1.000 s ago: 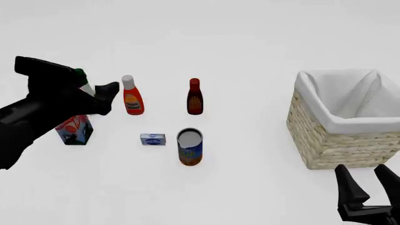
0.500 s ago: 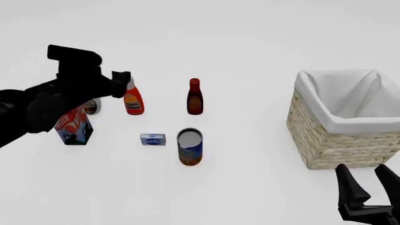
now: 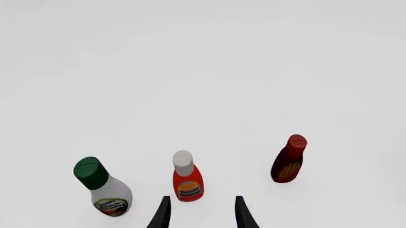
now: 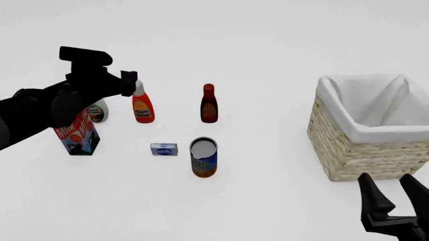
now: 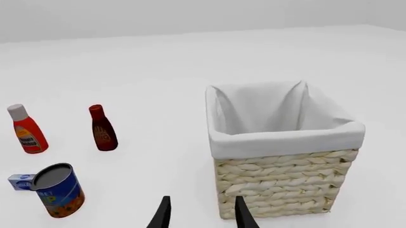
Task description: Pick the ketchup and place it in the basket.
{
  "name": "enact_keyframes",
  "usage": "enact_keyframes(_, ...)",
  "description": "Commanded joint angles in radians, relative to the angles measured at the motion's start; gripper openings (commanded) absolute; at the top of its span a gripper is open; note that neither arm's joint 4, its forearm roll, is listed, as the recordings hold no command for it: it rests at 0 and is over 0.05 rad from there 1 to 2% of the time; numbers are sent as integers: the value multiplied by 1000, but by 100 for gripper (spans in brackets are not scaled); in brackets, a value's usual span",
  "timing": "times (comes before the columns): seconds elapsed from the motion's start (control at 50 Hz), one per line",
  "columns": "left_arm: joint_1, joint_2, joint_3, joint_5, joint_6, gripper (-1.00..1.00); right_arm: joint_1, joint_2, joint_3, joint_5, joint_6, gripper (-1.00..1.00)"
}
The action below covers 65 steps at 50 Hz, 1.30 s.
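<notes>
Standing upright on the white surface [image 4: 268,45], well to the left of the basket [image 4: 348,150]: the ketchup [image 4: 141,106], white-capped, with a yellow-orange label whose text is too small to read. Inside the basket, only the white cloth lining showing, folded over the woven rim. Nearer the basket than the ketchup: a darker red bottle [image 4: 209,104] with a yellow emblem, a tin can [image 4: 204,157] with blue and orange print, and a small blue box [image 4: 164,149]. Farther from the basket than the ketchup: a green-capped white bottle [image 3: 103,187] and a red-and-blue carton [image 4: 78,134] with partly hidden white lettering. Left claw [image 3: 201,216] spread, empty, just short of the ketchup. Right claw [image 5: 201,214] spread, empty, close before the basket's wicker wall.
</notes>
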State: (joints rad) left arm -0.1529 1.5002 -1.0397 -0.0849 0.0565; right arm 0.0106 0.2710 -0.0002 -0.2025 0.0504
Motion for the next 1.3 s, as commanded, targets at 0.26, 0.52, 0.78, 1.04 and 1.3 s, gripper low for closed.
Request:
enact_keyframes(0.26, 52, 161, -89, -78, -14, 100, -2, 82, -1, -64, 5, 100)
enact_keyframes(0.52, 66, 249, -143, -107, -17, 100, 2, 141, -1, -112, 8, 100)
enact_keyframes(0.78, 71, 306, -185, -115, -22, 100, 3, 201, -1, -162, 10, 100)
enact_keyframes(1.04, 73, 344, -203, -124, -28, 100, 4, 229, -1, -183, 11, 100)
enact_keyframes(1.3, 73, 371, -219, -127, -23, 100, 5, 237, -1, -192, 19, 100)
